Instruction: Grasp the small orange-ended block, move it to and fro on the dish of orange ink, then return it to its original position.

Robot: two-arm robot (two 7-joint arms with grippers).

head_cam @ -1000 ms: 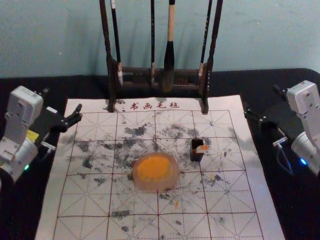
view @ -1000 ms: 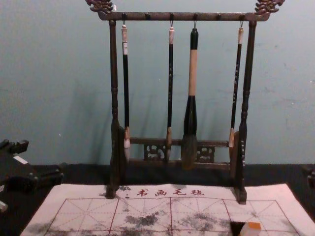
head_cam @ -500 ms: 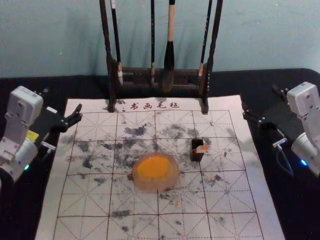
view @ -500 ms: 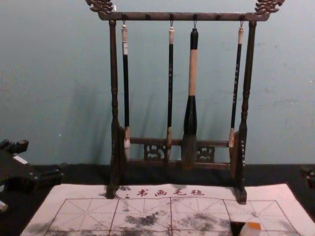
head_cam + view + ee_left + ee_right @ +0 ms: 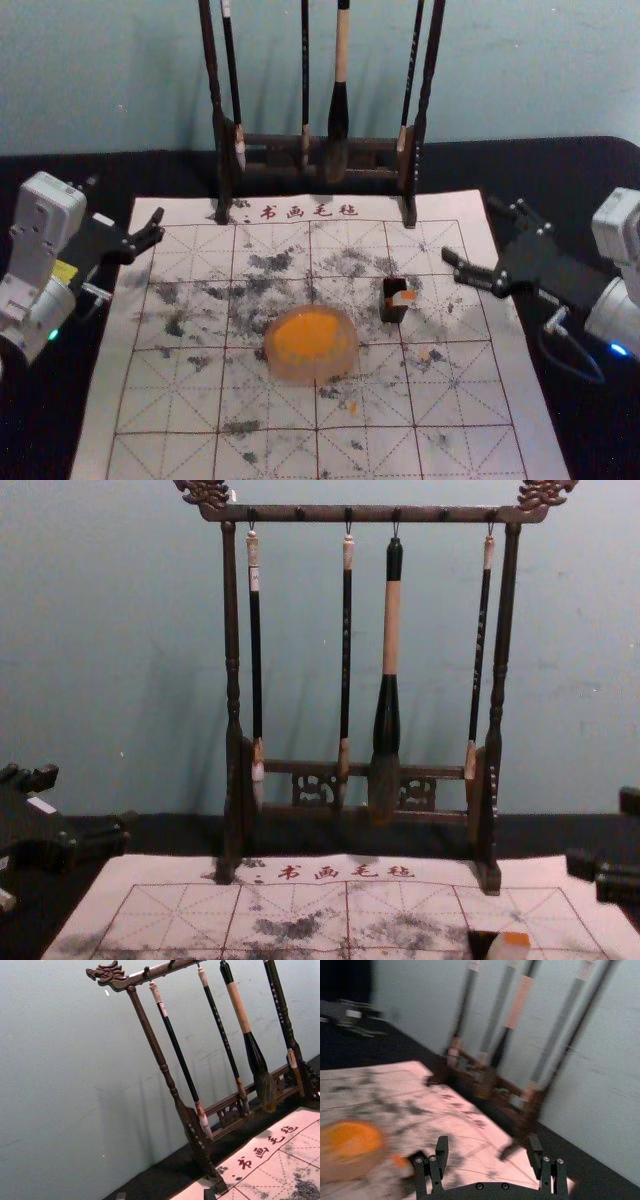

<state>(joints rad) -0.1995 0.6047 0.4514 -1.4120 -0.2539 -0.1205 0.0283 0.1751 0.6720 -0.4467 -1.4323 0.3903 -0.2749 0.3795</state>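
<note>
My L end effector (image 5: pixel 126 200) is parked left of the dish, beyond it, fingers apart w/ nothing btwn them; prob. idle for this job. The dish of orange ink (image 5: pixel 311 345) sits on the mat (image 5: pixel 180 400), & I take it as my ref. pt. for everything. The brush rack (image 5: pixel 320 150) stands well behind the dish.

Next, rightward: the small orange-ended block (image 5: pixel 403 299), just right of the dish & a bit beyond it, w/ the dark holder (image 5: pixel 394 312). Can't tell if it's seated in the holder or leaning on it. Orange part shows uppermost, pale part below; long axis is foreshortened, so exact tilt = unclear.

My R end effector (image 5: pixel 470 228) is farther right of the dish, & farther beyond it than the block. Its fingers are apart, nothing btwn them. So the block lies btwn the dish & my R tips: R arm is clearly the nearer, L has the whole dish in its way.

Step in hand, I'd judge: R approach, pre-grasp. Move needed = dish-ward & down, coming back toward the dish's near side a little, then match the fingers to the block's pale part. Risk: clipping the holder & tipping it toward the dish.
</note>
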